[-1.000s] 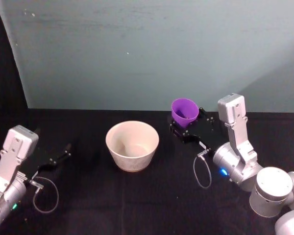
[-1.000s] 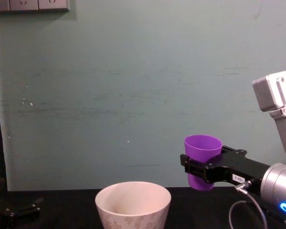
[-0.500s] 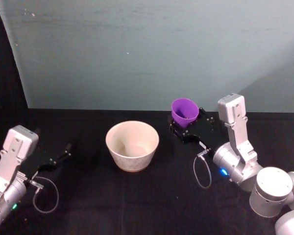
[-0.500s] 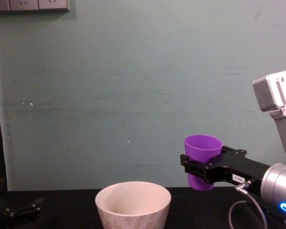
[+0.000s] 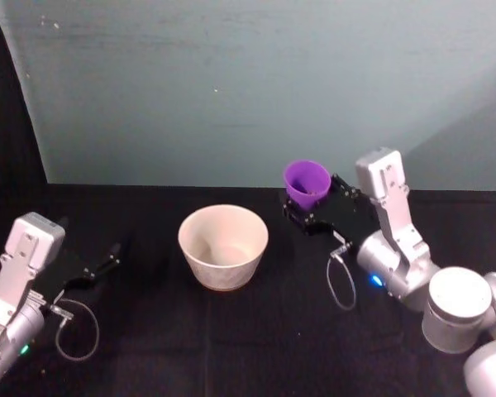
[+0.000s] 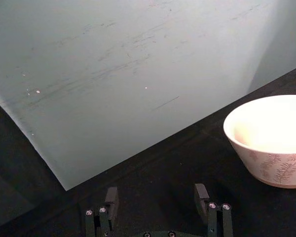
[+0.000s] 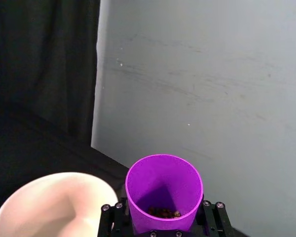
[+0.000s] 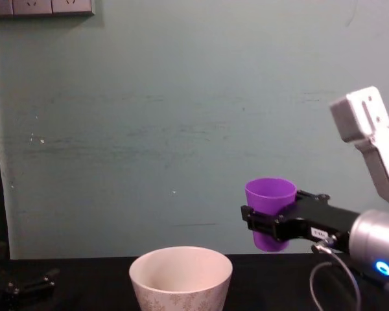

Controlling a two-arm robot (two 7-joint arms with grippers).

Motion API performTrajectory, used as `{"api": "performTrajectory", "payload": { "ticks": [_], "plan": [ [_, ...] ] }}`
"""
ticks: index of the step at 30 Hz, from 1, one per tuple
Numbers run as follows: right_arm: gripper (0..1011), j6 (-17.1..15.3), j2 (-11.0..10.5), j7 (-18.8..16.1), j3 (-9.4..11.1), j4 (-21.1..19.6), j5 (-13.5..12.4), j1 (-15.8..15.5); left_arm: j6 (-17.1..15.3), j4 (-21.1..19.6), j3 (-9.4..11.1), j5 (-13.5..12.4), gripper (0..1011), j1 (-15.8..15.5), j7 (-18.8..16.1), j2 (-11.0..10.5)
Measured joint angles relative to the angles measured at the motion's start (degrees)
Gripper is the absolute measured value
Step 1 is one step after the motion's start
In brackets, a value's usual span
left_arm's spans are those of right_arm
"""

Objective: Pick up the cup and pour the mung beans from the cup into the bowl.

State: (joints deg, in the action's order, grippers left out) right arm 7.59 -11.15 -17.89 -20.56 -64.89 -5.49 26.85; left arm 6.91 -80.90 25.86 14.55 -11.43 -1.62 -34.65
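Chest view: my right gripper, clamped on the cup, has shifted it nearer the bowl, still upright; tipping comes next. My left gripper rests open.

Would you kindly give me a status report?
Right gripper shut on cup, upright, raised beside bowl. Beans in cup, unpoured. Left gripper open, parked low left. Nothing between cup and bowl.
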Motion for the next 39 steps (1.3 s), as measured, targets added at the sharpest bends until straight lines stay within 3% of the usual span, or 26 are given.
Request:
{"api": "performTrajectory", "payload": {
  "ticks": [6, 10, 17, 26, 31, 39],
  "plan": [
    [724, -2.2, -0.5, -0.3, -1.4, -0.3, 3.1, 2.4, 0.0, 0.0, 0.0, 0.0, 1011, 0.0, 0.0, 0.0],
    [724, -5.8, -1.8, -0.5, -3.8, -1.3, 7.8, 4.9, 0.0, 0.0, 0.0, 0.0, 1011, 0.0, 0.0, 0.0],
    [724, -10.1, -3.4, -3.8, -8.1, -1.5, 13.7, 8.9, 0.0, 0.0, 0.0, 0.0, 1011, 0.0, 0.0, 0.0],
    [724, -12.5, -4.1, -5.9, -12.7, -1.4, 20.7, 12.4, 0.0, 0.0, 0.0, 0.0, 1011, 0.0, 0.0, 0.0],
    [724, -12.8, -4.2, -6.8, -14.5, -1.5, 23.6, 13.9, 0.0, 0.0, 0.0, 0.0, 1011, 0.0, 0.0, 0.0],
    [723, -13.1, -4.2, -8.6, -19.0, -0.5, 30.2, 17.3, 0.0, 0.0, 0.0, 0.0, 1011, 0.0, 0.0, 0.0]
  ]
}}
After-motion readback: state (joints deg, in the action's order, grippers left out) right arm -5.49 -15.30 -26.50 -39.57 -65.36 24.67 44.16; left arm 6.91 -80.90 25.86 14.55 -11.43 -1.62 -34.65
